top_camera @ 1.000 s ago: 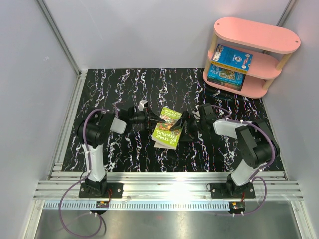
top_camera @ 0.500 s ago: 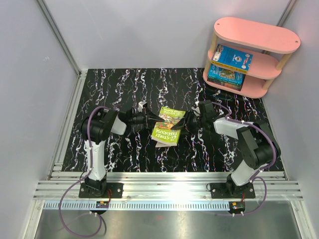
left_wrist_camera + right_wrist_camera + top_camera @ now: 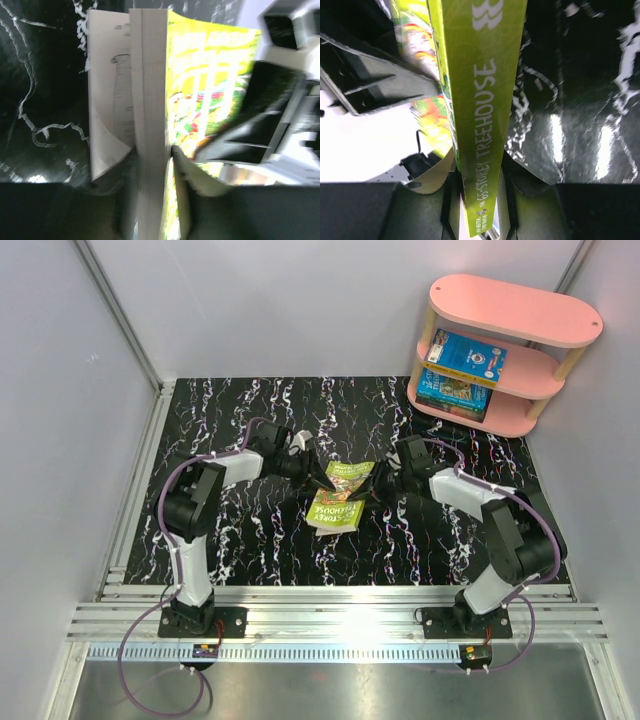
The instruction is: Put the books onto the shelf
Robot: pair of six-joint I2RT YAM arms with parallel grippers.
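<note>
Yellow-green book [image 3: 338, 502] lies mid black marbled table [image 3: 250, 420], long axis running near to far, far end tipped slightly right. The right gripper [image 3: 365, 492] pinches its spine, the left gripper [image 3: 322, 483] its page edge, jaws narrowly parted.

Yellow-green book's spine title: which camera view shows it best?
Right wrist. The yellow-green book runs through that view spine-on, with the Treehouse title large and readable. Left wrist shows only the opposite page edge and a blurred slice of the cover. Top external shows most of the book, but its lettering is small.
</note>
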